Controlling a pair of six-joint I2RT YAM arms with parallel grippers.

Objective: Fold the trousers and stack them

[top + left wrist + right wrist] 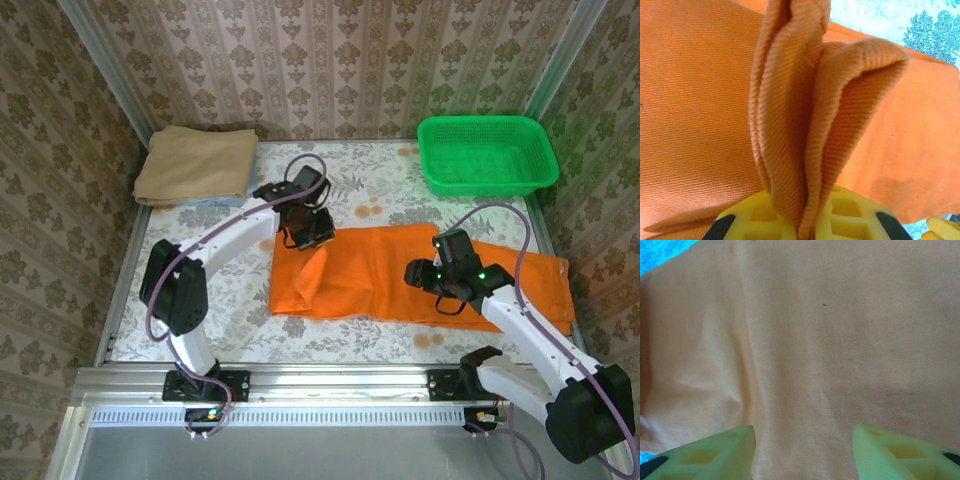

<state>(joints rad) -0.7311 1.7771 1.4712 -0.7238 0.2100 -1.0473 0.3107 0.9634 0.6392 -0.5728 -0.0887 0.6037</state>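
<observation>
Pinched between the yellow fingers (747, 222) of the left gripper (800, 227) stands a raised fold of the orange trousers (400, 285), with several layers of ribbed cloth rising out of jaws pressed tight on it. The garment lies flat on the floral table (200, 320), on the arms' side of the green basket (487, 155) and stretching away to its left. The lifted fold is at the end farthest from the basket. Almost straight in front of the basket, the right gripper (805, 455) hangs over the smooth orange cloth with its jaws spread and nothing between them. Whether its tips touch the fabric is hard to say from this close. A tan folded cloth (195, 165) sits well to the basket's left by the back wall. The main risk, as I judge it, is that nothing pins the basket-side half, so carrying the fold across could drag the whole pair and leave a skewed, bunched rectangle. The thick pinch could also slip out layer by layer, dropping the inner plies short of the edge.
</observation>
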